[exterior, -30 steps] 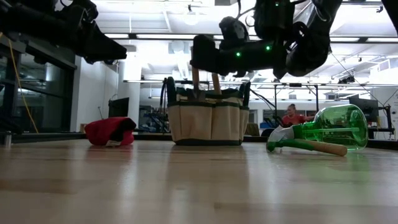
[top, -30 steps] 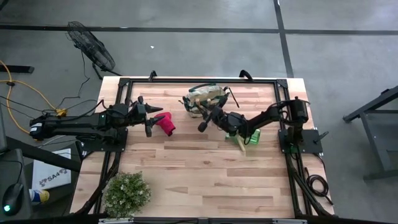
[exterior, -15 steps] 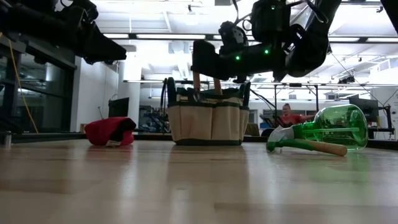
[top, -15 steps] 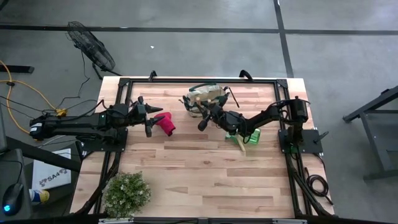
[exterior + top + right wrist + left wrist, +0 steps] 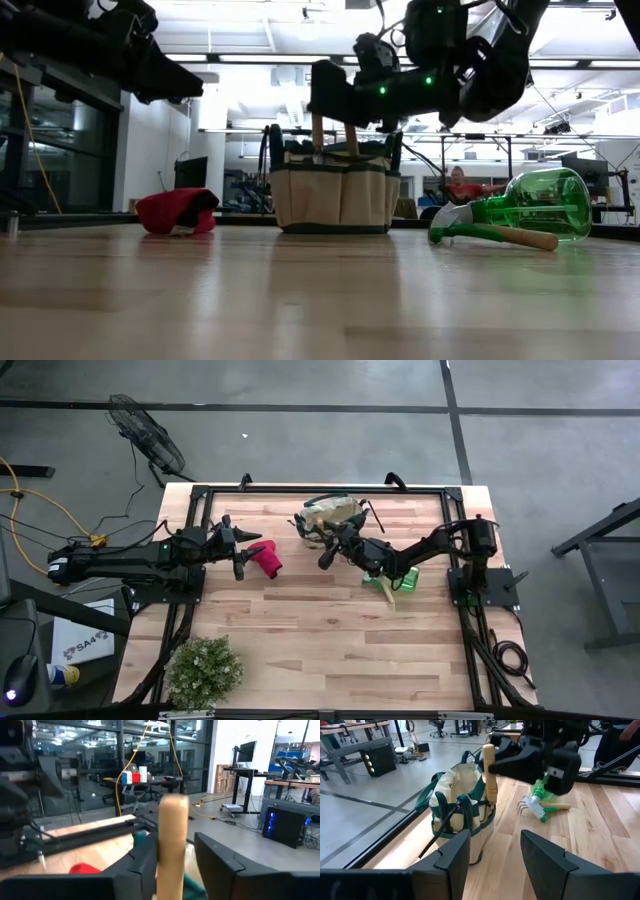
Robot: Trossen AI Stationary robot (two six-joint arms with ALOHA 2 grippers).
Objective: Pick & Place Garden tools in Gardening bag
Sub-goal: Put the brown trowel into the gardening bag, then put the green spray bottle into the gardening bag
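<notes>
The gardening bag (image 5: 330, 517), beige with green trim, stands at the table's far middle. Two wooden tool handles (image 5: 318, 132) (image 5: 351, 136) stick up out of it. My right gripper (image 5: 172, 855) reaches level over the bag (image 5: 455, 810) from the table's right. It is open, with its fingers on either side of one handle's top. The red cloth item lies left of the bag, just in front of my open left gripper (image 5: 495, 865), which touches nothing. The green sprayer (image 5: 535, 205) and the wire rake (image 5: 530, 807) lie right of the bag. My right gripper has the wooden handle's top end (image 5: 173, 827) between its two fingers, which come level from the table's right and lie across it. The handle sits close against one finger (image 5: 145, 865), and a slit shows beside the other; whether it touches I cannot tell. The tool stands upright in the bag.
A bushy green plant (image 5: 203, 672) sits at the near left corner. A black frame (image 5: 300, 488) runs along the table's far edge and sides. Bare wood (image 5: 320, 630) lies across the near middle. A person sits far behind the table (image 5: 465, 185).
</notes>
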